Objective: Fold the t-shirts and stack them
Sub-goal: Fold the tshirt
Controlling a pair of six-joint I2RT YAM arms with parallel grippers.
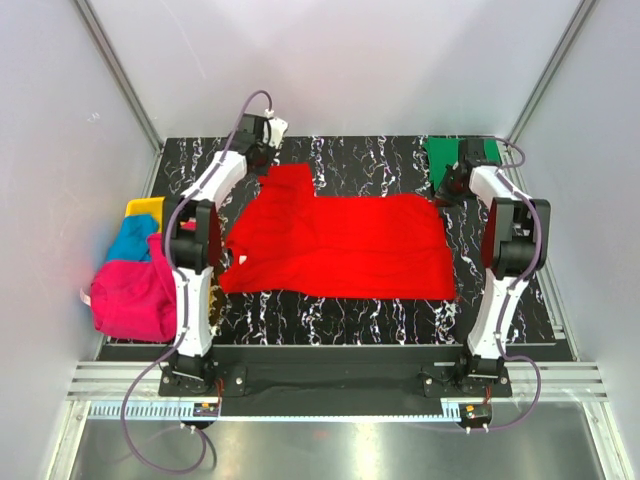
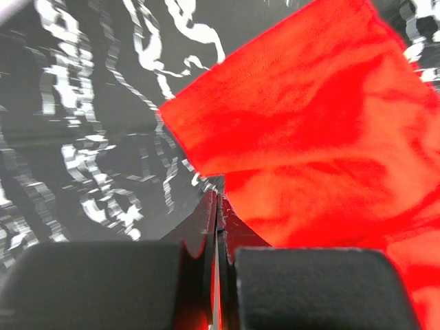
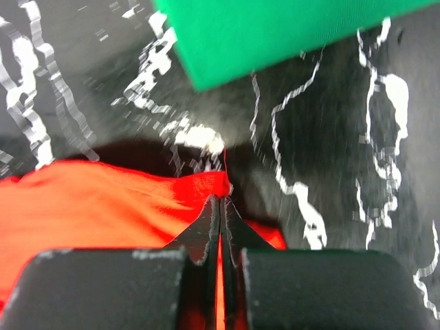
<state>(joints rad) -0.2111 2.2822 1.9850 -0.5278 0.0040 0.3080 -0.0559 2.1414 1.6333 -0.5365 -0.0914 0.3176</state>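
Observation:
A bright red t-shirt lies spread flat across the middle of the black marbled table. My left gripper is at its far left sleeve. In the left wrist view the left gripper is shut, with the red cloth just beside its tips. My right gripper is at the shirt's far right corner. The right wrist view shows that gripper shut on a raised fold of red cloth. A folded dark green t-shirt lies just beyond the right gripper.
A yellow tray stands off the table's left edge, holding a crumpled turquoise shirt and a magenta shirt. Grey walls close in the back and both sides. The arm bases stand on the near rail.

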